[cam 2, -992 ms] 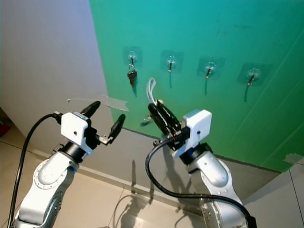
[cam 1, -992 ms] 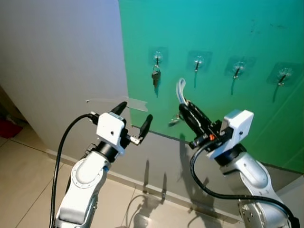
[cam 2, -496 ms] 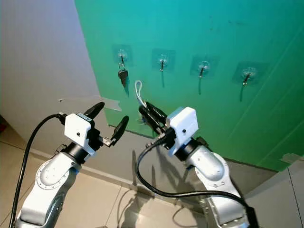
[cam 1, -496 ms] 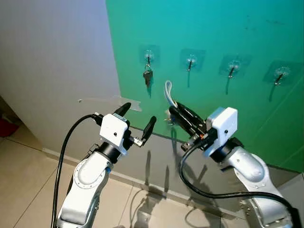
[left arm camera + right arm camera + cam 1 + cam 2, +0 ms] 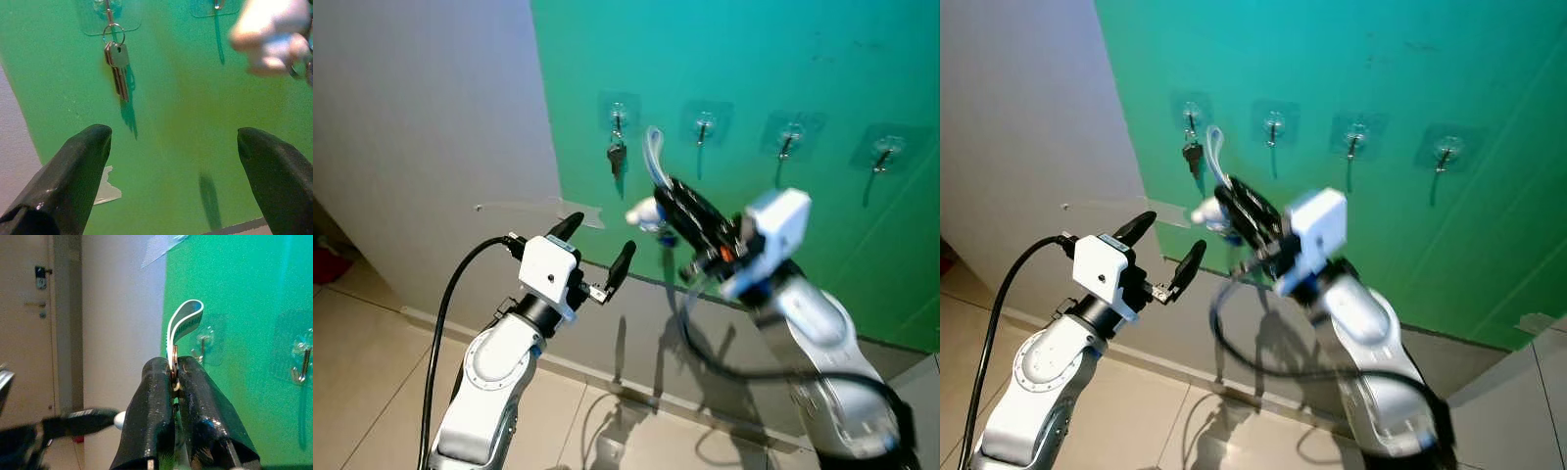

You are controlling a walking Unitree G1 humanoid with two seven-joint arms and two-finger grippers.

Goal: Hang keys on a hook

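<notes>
Four clear stick-on hooks sit in a row on the green board (image 5: 783,59). The leftmost hook (image 5: 618,111) carries a bunch of keys (image 5: 616,157), seen close up as keys (image 5: 116,63). The second hook (image 5: 704,125) is bare. My right gripper (image 5: 668,194) is shut on a key ring with a white strap loop (image 5: 653,155), raised just left of and below the second hook; a pale fob (image 5: 644,210) dangles blurred under it. In the right wrist view the loop (image 5: 186,319) sticks up from the gripper (image 5: 173,368). My left gripper (image 5: 597,241) stands open, lower left, holding nothing.
Two more bare hooks (image 5: 789,137) (image 5: 882,152) hang further right. A grey wall (image 5: 431,117) borders the board on the left, with a strip of tape (image 5: 540,208) on it. Tiled floor (image 5: 372,392) lies below. A door (image 5: 24,333) appears in the right wrist view.
My right arm has swung up and towards the hooks with the keys, blurred by the motion. The left arm has stayed where it was. Earlier the camera shifted slightly.
</notes>
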